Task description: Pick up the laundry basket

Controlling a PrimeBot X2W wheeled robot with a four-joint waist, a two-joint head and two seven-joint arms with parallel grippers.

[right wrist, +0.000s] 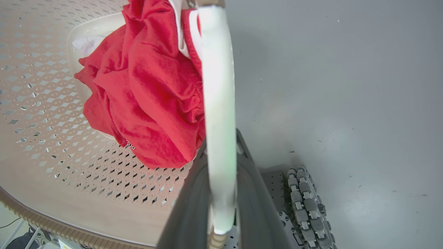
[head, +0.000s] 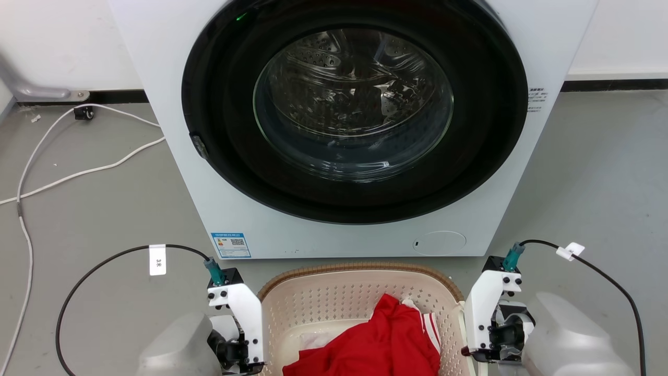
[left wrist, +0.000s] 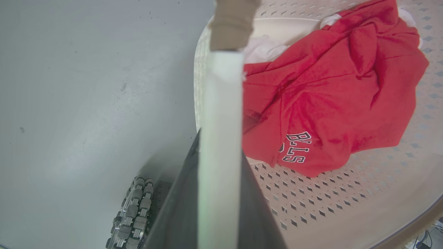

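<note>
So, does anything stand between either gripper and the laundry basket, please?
Nothing visible: the left gripper has its fingers shut on the laundry basket at its white left handle, the right gripper at the right handle.

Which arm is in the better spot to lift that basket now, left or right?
Neither alone: the left gripper clamps the left handle of the laundry basket, and the right gripper clamps its right handle. An even two-arm lift looks best.
</note>
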